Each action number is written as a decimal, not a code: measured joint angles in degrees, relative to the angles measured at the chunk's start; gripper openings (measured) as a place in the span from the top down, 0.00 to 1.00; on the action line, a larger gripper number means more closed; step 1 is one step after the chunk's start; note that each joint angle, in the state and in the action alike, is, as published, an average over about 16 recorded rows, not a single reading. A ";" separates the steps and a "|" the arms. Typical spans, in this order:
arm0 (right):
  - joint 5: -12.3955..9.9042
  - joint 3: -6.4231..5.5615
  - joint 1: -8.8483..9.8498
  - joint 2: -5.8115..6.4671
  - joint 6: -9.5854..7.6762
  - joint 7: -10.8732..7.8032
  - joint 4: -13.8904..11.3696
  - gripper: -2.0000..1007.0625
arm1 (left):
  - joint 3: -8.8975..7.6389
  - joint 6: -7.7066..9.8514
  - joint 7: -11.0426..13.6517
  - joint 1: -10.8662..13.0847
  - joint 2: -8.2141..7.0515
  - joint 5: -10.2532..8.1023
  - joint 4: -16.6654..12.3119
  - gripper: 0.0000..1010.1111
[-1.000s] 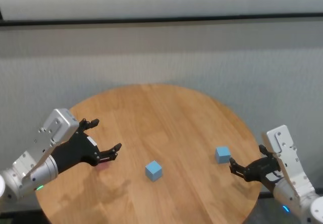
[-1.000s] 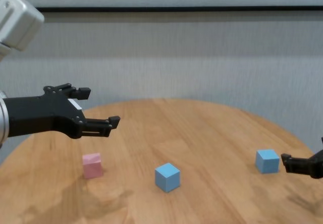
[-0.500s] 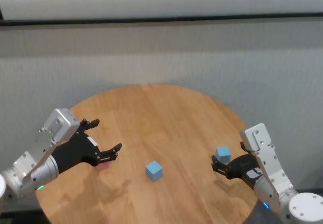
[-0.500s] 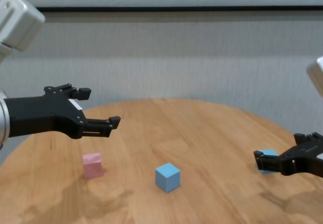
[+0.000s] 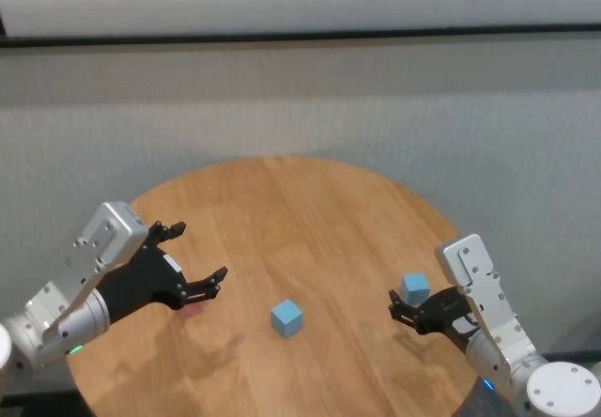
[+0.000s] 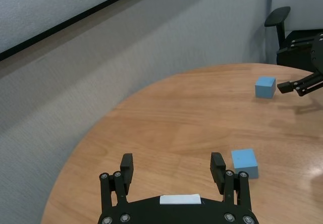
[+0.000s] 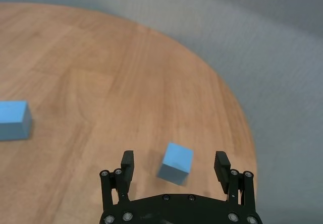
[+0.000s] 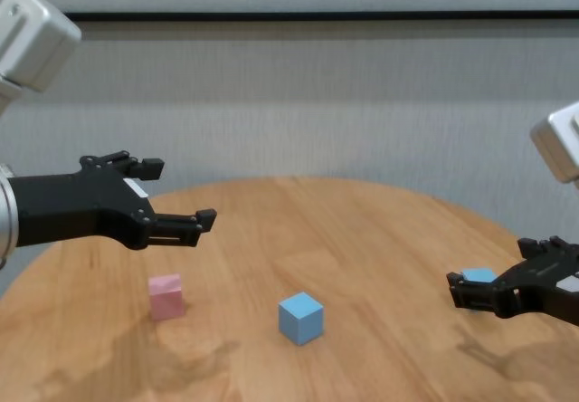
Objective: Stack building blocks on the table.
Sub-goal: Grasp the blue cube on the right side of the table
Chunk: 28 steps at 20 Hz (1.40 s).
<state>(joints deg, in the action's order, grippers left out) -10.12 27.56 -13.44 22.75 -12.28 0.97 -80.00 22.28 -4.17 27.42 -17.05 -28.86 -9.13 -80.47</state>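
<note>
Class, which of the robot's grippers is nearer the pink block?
Left. The left gripper hovers open just above the pink block; the right gripper is across the table, open near a blue block.

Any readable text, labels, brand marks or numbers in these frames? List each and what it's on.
None readable.
White label on the left gripper: shows as a blank white strip, no text to make out.
Light blue blocks, pink block, table, right gripper: no print, marks or numbers visible.
</note>
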 joint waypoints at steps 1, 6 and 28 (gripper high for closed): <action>0.27 -0.02 0.00 -0.12 0.08 0.03 0.13 0.01 | 0.00 0.00 0.00 0.00 0.00 0.00 0.01 0.01; 1.39 -0.40 0.00 -0.80 0.00 0.56 0.84 0.01 | 0.02 0.00 0.00 -0.02 0.02 -0.02 0.03 0.01; 4.90 -2.36 -1.65 -5.30 -1.22 1.84 5.89 0.01 | 0.03 0.00 0.00 -0.07 0.05 -0.02 0.06 0.01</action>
<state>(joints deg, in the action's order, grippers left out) -5.22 25.20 -15.10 17.45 -13.50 2.81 -74.10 22.31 -4.16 27.42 -17.12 -28.81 -9.16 -80.41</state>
